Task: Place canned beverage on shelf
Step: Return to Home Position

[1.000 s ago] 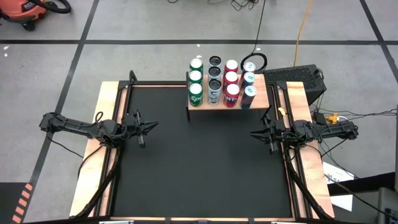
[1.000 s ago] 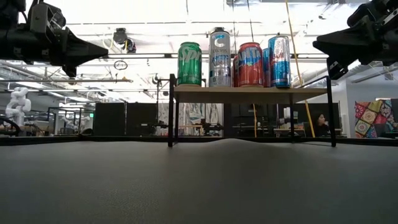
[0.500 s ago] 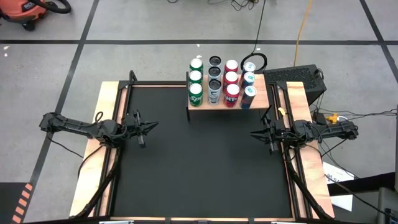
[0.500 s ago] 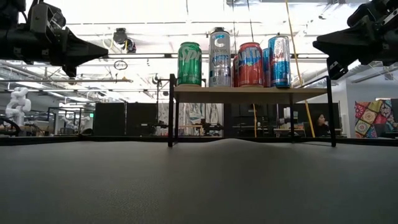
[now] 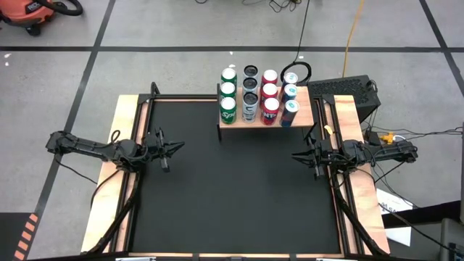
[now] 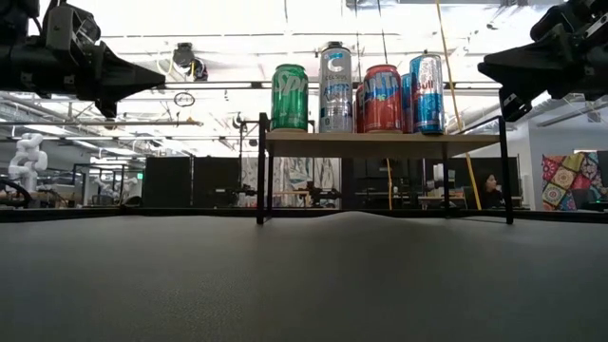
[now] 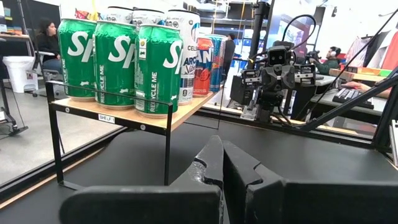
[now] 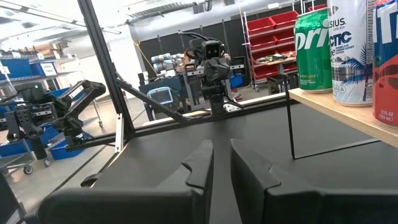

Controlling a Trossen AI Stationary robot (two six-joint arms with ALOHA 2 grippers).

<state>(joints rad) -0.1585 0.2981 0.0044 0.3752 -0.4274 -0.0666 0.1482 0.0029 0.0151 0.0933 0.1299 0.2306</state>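
I'm watching the shelf (image 5: pixel 305 112) standing at the black mat's (image 5: pixel 232 188) far edge, carrying green cans (image 5: pixel 228 91), silver cans (image 5: pixel 250 93), red cans (image 5: pixel 270 92) and blue cans (image 5: pixel 289 94) in rows.

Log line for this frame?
shelf: twelve cans | left gripper: left mat edge, holding nothing | right gripper: right mat edge, holding nothing

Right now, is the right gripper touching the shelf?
Apart. The high view shows the right gripper near the mat's right edge, with bare black mat between it and the shelf.
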